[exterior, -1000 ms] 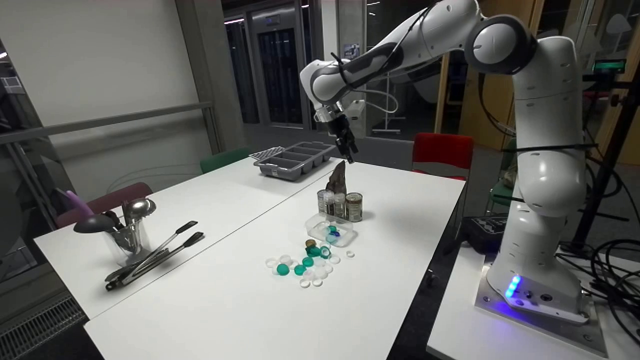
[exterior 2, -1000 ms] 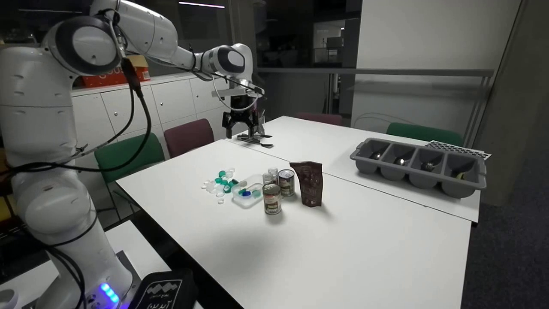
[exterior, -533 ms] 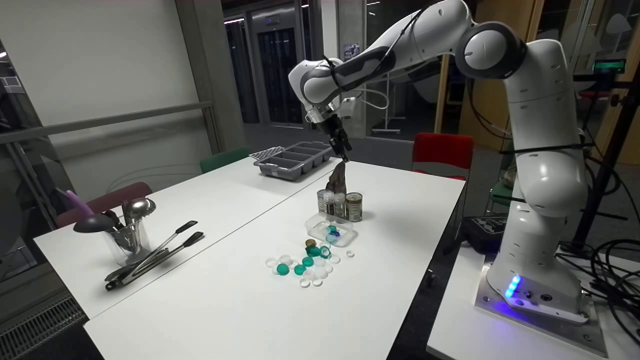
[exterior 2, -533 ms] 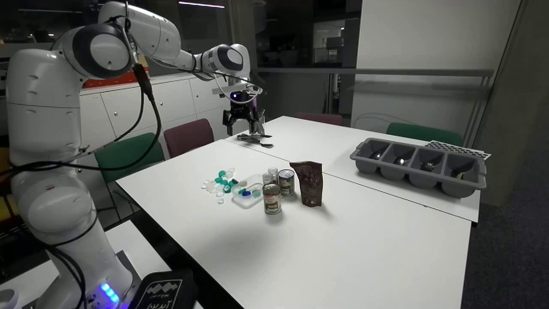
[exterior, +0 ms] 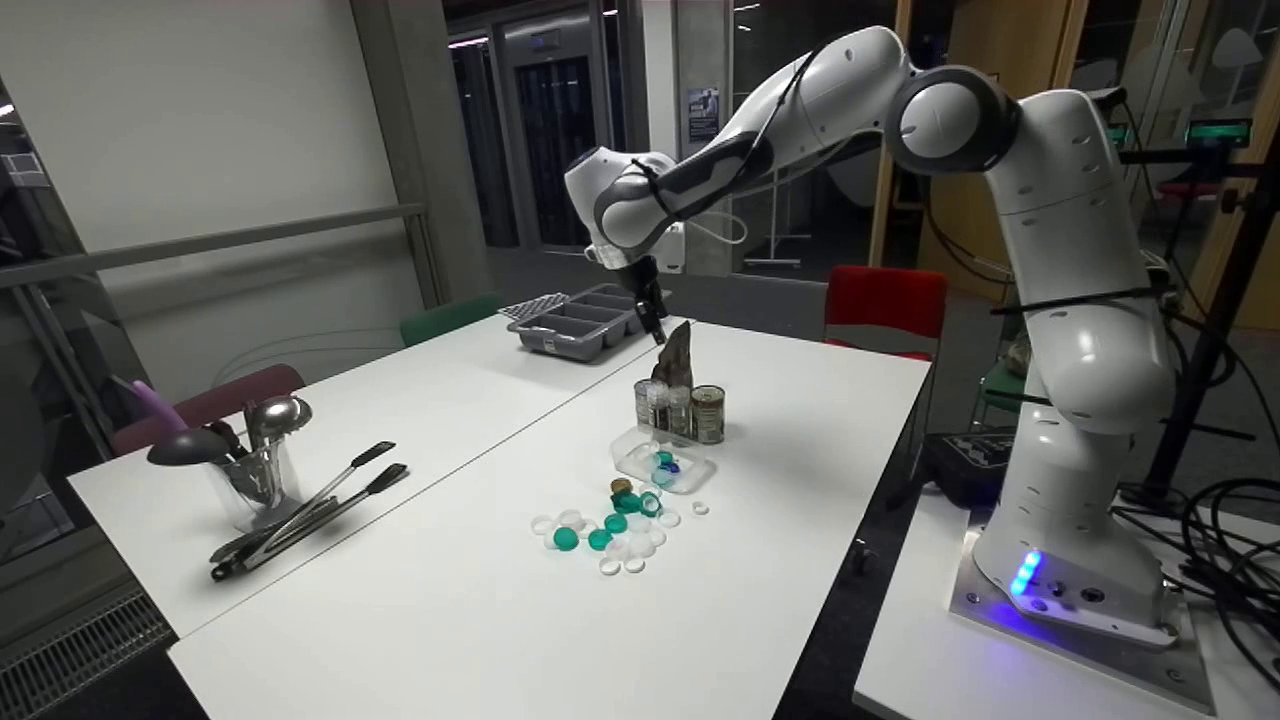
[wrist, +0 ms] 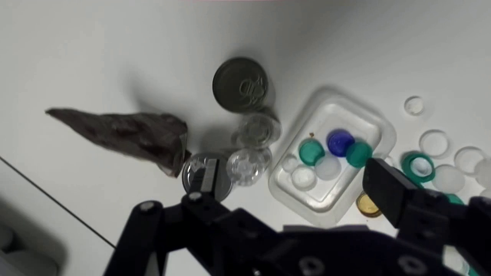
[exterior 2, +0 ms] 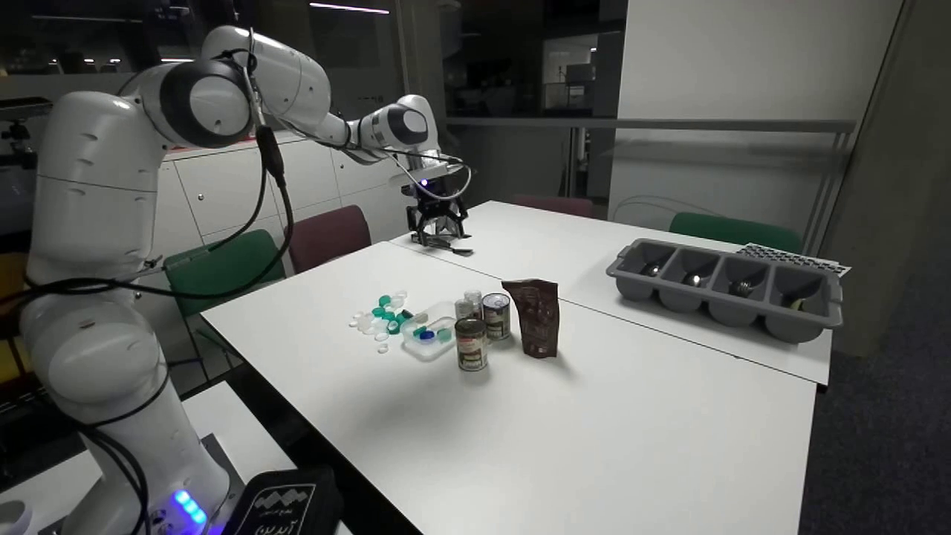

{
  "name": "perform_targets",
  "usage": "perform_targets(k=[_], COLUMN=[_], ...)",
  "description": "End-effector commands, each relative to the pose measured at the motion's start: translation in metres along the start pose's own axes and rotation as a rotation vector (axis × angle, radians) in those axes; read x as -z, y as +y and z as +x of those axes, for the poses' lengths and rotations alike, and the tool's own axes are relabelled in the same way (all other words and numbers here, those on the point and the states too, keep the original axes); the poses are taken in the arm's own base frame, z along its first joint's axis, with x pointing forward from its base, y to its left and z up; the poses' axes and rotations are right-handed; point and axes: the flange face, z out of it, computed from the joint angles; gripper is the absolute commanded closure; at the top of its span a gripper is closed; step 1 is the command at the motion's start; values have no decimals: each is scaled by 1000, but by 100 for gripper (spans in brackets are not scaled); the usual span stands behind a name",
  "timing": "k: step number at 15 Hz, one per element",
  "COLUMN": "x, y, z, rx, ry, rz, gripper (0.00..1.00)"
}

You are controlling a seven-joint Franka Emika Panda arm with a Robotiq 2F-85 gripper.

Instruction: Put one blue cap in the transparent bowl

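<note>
Blue cap lies inside the transparent bowl; the fingers hang spread and empty. If a grasp is due, descent should be vertical, clear of the tin can.

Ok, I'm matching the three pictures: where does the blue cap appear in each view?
Wrist view: the blue cap is right of centre, about mid-height, inside the transparent bowl.
In an exterior view: the blue cap is slightly right of centre, below mid-height.
In an exterior view: the blue cap is slightly left of centre, below mid-height.
Shared landmark: the brown pouch, in the wrist view and both exterior views.
</note>
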Motion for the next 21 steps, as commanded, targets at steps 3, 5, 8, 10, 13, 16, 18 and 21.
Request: perform_targets(k=[3,5,8,10,13,16,18,21], x=[-34,-38,-35,-34,-29,-26,-32,-28], y=[-10,-20,-43,-57,-75,-90,-92,-99], z=[83,102,122,128,132,141,138,139], rx=[275,382,537,625,713,795,755,762], ry=[131,154,145,109,45,-9,4,-16], rz=[-28,4,74,154,217,157,183,177], gripper=[0,0,0,0,0,0,0,0])
